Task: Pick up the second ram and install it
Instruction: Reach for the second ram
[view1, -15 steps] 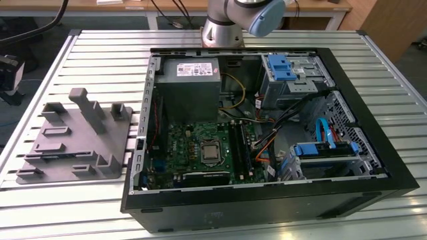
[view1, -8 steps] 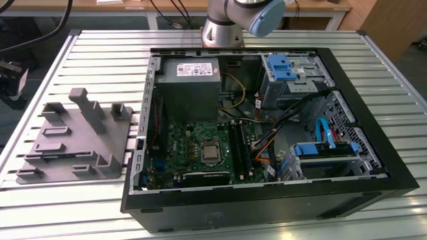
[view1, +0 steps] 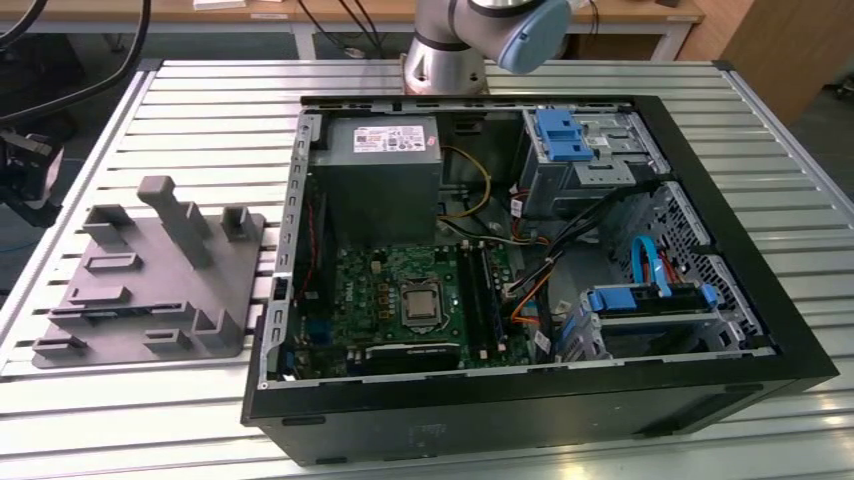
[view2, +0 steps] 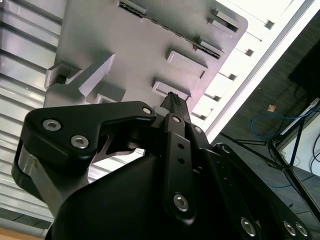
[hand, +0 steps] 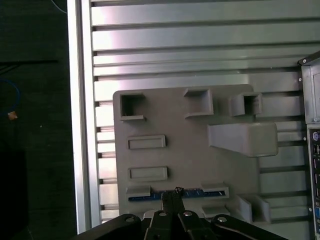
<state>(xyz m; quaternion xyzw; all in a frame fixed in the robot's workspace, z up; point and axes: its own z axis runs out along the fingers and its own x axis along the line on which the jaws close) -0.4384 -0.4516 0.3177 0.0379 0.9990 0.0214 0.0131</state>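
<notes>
We're barely off the mark here: the second ram (hand: 205, 193) sits in its slot on the grey block (hand: 190, 145), right under our fingertips (hand: 168, 202). Our gripper (hand: 172, 192) looks pinched shut on nothing, so pickup and install are both left.

You have one robot arm (view1: 470, 35), and it carries one gripper (hand: 172, 194). There is one table (view1: 534, 80) with long metal slats. On it you can count one grey block (view1: 140, 290) and one open computer case (view1: 534, 410). In the first wrist view, one ram stick (hand: 200, 193) sits in the block's long slot. The block also has two flat little bars, the upper bar (hand: 146, 142) and the lower bar (hand: 148, 173). Inside the case you can count one green board (view1: 360, 290), one grey power box (view1: 380, 175) and two blue plastic parts: the far blue part (view1: 561, 135) and the near blue part (view1: 638, 300).
</notes>
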